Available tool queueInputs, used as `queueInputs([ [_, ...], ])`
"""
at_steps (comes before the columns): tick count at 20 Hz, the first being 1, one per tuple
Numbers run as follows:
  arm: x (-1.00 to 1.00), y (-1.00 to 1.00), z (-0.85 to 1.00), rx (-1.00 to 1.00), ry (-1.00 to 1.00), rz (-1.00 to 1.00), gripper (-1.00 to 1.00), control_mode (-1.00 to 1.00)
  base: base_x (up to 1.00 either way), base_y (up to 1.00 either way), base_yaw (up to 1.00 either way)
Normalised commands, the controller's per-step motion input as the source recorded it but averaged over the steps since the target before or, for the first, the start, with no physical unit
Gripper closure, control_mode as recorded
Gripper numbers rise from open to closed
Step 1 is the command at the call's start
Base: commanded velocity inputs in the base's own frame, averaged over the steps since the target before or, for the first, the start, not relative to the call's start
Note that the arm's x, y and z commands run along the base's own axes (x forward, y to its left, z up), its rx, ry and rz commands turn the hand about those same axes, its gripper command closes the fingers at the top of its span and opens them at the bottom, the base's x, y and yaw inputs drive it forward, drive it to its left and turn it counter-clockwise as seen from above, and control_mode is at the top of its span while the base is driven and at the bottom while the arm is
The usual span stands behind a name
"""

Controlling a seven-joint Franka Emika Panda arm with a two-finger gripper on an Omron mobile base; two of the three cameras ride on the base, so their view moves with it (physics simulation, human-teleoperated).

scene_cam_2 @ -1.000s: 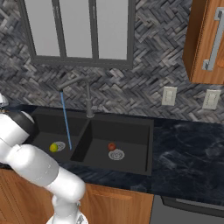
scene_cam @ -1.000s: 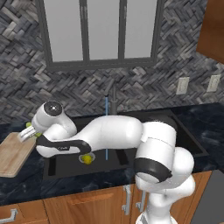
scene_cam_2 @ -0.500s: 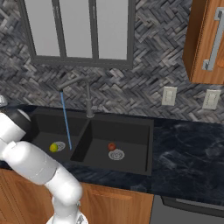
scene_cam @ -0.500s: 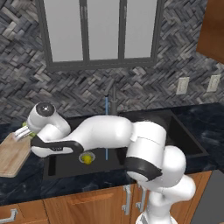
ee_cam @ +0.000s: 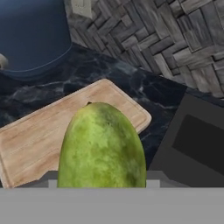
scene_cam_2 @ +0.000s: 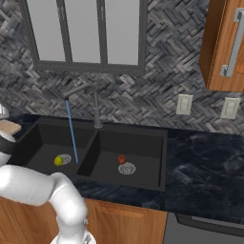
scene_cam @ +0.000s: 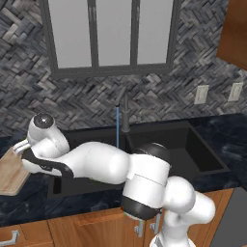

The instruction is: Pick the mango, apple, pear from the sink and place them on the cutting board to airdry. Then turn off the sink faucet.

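Mango [ee_cam: 101, 146] clenched in the end effector [scene_cam: 19, 144] – suspended over the cutting board [ee_cam: 39, 140], near its sink-side edge. Apple [scene_cam_2: 122, 159] lies in the sink's [scene_cam_2: 143, 178] right basin – bare board surrounds the mango.

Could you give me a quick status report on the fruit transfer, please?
Gripper shut on the green fruit, over the cutting board. Apple and yellow-green fruit in the sink. Faucet running. Nothing in the way.

The apple [scene_cam_2: 122, 159] sits by the right drain of the sink [scene_cam_2: 143, 181] (faucet [scene_cam_2: 96, 107] running).
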Motion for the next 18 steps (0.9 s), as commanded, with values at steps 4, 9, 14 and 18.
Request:
queueInputs([
  [4,0.2,0.04,-0.22,0.0,0.03,-0.05,1.0,-1.0,0.0,0.0,0.0],
  [9,0.25,0.09,-0.18,0.0,0.02,-0.04,1.0,-1.0,0.0,0.0,0.0],
  [14,0.29,0.12,-0.22,0.0,0.04,-0.03,1.0,-1.0,0.0,0.0,0.0],
  [18,0.27,0.14,-0.23,0.0,0.03,-0.01,1.0,-1.0,0.0,0.0,0.0],
])
